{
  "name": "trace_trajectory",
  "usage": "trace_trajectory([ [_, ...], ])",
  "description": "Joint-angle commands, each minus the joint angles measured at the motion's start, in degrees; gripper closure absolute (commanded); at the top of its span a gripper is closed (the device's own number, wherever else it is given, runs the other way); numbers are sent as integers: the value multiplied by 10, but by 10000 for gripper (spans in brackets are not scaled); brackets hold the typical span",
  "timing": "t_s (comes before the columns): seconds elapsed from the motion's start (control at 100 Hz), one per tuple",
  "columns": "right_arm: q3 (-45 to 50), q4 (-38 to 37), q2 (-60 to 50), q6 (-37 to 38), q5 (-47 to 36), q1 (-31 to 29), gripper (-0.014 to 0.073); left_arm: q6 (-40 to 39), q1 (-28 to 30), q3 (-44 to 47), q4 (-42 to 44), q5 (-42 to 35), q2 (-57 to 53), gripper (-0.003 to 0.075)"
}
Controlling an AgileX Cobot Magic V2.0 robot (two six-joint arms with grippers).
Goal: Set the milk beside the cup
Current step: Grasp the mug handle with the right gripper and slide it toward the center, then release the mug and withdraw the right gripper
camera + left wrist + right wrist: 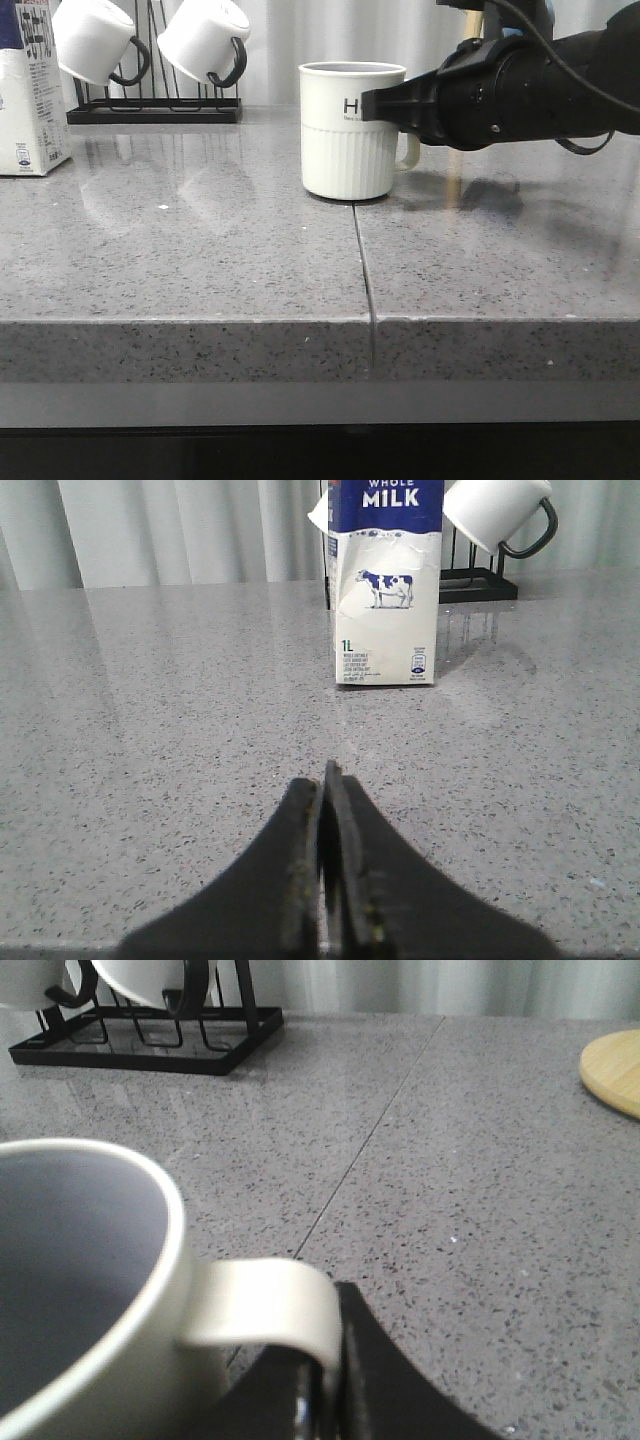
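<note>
Opening stage of the task: the milk carton (pixel 33 95) stands upright at the far left of the grey speckled countertop (pixel 200 270), well apart from the cream "HOME" mug (pixel 350 130), which sits near the middle just beside the countertop seam (pixel 362 270). The carton is not yet grasped. The left gripper (pixel 322 880) rests low over the counter facing the carton, its jaws pressed together and empty. The right gripper (pixel 385 103) is at the mug's handle side; in the right wrist view its fingers (pixel 375 1380) are drawn in on the white handle (pixel 270 1315). Judged next move: the left jaws must spread wider than the carton before advancing. The carton is white below a dark blue top, printed "WHOLE MILK" with a small cow (pixel 388 588).
</note>
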Motion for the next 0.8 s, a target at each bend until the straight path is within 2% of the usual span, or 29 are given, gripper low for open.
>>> trace_trajectory([
  [0.0, -17, -1, -23, 3, -41, 0, 656, -7, 1, 26, -1, -43, -18, 741],
  [0.06, -17, -1, -23, 3, -42, 0, 629, -7, 1, 26, -1, -43, -18, 741],
  [0.21, -17, -1, -23, 3, -42, 0, 431, -7, 1, 26, -1, -43, -18, 741],
  [0.28, -17, -1, -23, 3, -42, 0, 372, -7, 1, 26, -1, -43, -18, 741],
  [0.48, 0, -1, -36, 3, -43, 0, 369, -7, 1, 26, -1, -43, -18, 741],
  [0.79, 95, -1, -117, 3, -44, 0, 371, -7, 1, 26, -1, -43, -18, 741],
])
